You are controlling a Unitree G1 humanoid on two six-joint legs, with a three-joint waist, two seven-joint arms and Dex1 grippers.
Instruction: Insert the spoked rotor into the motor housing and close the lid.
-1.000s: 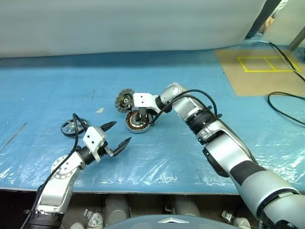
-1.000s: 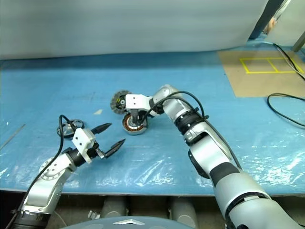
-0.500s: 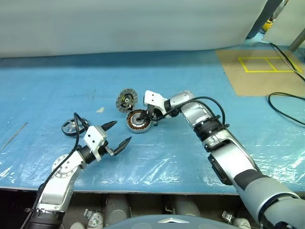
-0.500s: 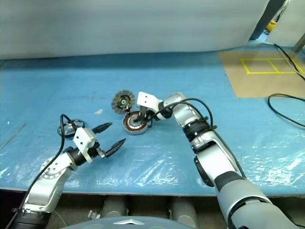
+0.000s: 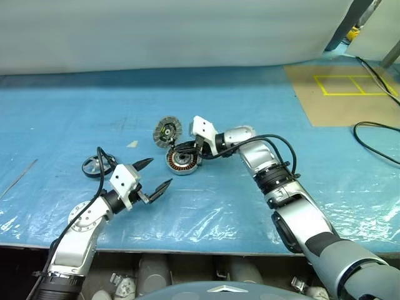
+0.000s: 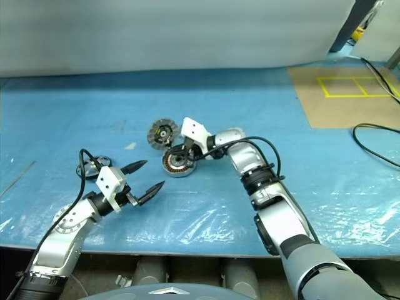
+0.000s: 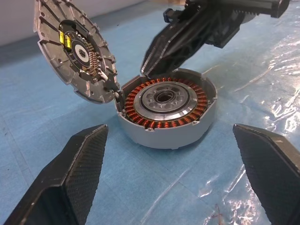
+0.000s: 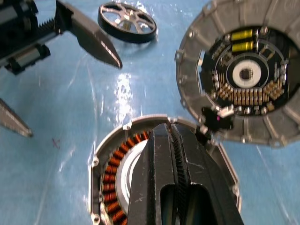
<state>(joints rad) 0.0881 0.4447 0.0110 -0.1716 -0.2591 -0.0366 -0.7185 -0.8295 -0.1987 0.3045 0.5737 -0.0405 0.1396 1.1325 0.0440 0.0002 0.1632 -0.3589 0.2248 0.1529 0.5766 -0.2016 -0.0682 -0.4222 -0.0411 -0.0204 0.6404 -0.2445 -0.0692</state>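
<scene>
The right hand (image 5: pixel 187 150) has its two black fingers pressed together, with nothing between them, and their tips rest over the rim of the motor housing (image 5: pixel 182 160) on the side toward the lid. The motor housing sits flat on the blue plastic-covered counter (image 5: pixel 262 94), open face up, showing its ring of copper windings around a silver centre. The lid (image 5: pixel 167 131) stands tilted up on edge just beyond the housing, joined to the housing's rim at a small hinge-like point; its inner face, with a circuit board and a dark centre, is turned toward the housing and the robot.

The left hand (image 5: pixel 154 175) hovers over the counter, nearer the robot than the housing, its fingers spread wide apart and empty, pointing toward the housing. The spoked rotor (image 5: pixel 97 166) lies flat on the counter just beside the left hand on the robot's left, well apart from the housing, partly crossed by the arm's black cable (image 5: pixel 100 157).
</scene>
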